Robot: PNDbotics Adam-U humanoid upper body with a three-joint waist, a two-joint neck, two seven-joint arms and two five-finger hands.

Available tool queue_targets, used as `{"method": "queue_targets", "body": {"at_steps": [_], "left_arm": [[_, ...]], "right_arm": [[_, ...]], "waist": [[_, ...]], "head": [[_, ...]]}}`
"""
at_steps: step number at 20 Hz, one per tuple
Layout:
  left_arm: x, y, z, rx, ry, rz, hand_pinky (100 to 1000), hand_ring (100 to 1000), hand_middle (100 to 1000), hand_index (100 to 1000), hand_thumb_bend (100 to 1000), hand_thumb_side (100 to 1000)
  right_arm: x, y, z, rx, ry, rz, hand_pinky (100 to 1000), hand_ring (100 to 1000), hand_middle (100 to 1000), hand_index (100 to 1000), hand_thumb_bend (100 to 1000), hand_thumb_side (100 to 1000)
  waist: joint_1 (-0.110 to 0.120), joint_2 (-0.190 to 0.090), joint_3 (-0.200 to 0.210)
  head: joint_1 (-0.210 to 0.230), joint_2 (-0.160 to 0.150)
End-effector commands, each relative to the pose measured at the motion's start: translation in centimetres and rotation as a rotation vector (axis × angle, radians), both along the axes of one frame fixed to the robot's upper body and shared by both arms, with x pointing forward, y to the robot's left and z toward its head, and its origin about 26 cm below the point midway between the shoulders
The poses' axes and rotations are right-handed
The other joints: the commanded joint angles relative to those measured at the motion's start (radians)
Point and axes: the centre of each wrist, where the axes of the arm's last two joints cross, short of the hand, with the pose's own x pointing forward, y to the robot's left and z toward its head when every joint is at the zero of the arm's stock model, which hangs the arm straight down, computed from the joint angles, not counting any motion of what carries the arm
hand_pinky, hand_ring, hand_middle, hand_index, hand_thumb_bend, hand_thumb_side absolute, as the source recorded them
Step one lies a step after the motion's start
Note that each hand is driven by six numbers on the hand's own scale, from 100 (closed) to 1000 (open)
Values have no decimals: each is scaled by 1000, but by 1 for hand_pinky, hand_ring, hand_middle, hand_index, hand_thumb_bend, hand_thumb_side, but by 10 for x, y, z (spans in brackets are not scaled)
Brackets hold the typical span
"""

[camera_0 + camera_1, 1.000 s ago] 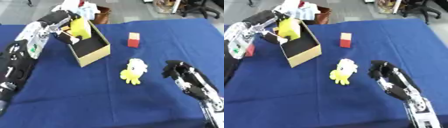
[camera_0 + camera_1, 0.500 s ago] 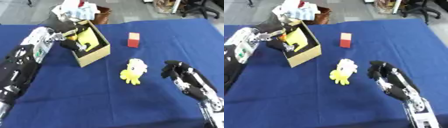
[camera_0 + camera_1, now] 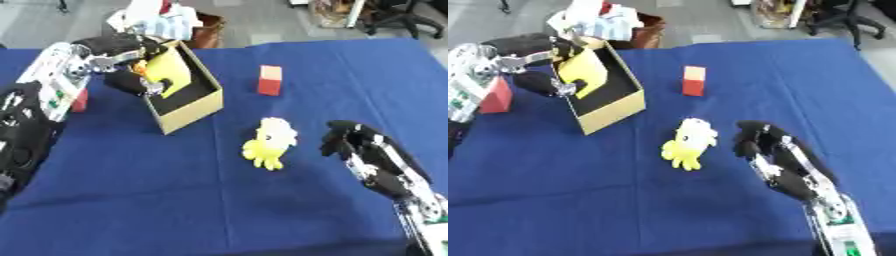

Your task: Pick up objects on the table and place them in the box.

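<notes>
An open cardboard box [image 3: 194, 106] stands at the back left of the blue table. A yellow block [image 3: 168, 75] leans inside it. My left hand [image 3: 122, 65] reaches in over the box's left wall, with fingers above and thumb below curled round the yellow block's edge. A yellow soft toy [image 3: 271, 142] lies mid-table. Just right of it, not touching, my right hand [image 3: 350, 142] hovers open, its fingers relaxed. A red block [image 3: 269, 80] stands further back, to the right of the box.
A second red block [image 3: 496, 95] sits beside my left forearm at the left edge. Behind the table are a heap of white and blue items [image 3: 153, 17], a brown basket [image 3: 208, 27] and an office chair [image 3: 402, 15].
My left hand has lowered the yellow block from above the box down into it. The right hand has hardly moved beside the soft toy.
</notes>
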Motion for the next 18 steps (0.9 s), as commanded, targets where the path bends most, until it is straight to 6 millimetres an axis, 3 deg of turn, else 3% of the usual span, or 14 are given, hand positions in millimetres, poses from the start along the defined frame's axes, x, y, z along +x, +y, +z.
{"method": "queue_targets", "body": {"at_steps": [1,7,13,17,18], "left_arm": [[8,-4,6,-3,-75,52,804,737,760,925,180,655],[20,-18,-23,47,-101,90,806,747,774,926,237,604],[21,-23,-36,145,-125,96,853,814,869,956,417,816],[20,-25,-31,188,-192,103,895,862,940,980,539,853],[20,-25,-30,191,-206,105,910,877,960,988,574,898]], "right_arm": [[2,-2,7,-7,-22,5,609,636,634,829,100,470],[2,-1,6,-5,-20,11,609,635,634,829,100,470],[2,-1,6,-4,-18,9,609,635,634,829,100,470],[1,-1,5,-4,-16,9,609,635,634,829,100,470],[1,-1,5,-4,-16,9,609,635,634,829,100,470]], "waist": [[-4,-16,-5],[-5,-14,-18],[-2,-14,-25],[0,-16,-25],[-1,-16,-24]], "head": [[-2,-9],[3,-5],[-1,-2],[-3,-1],[-3,-1]]}}
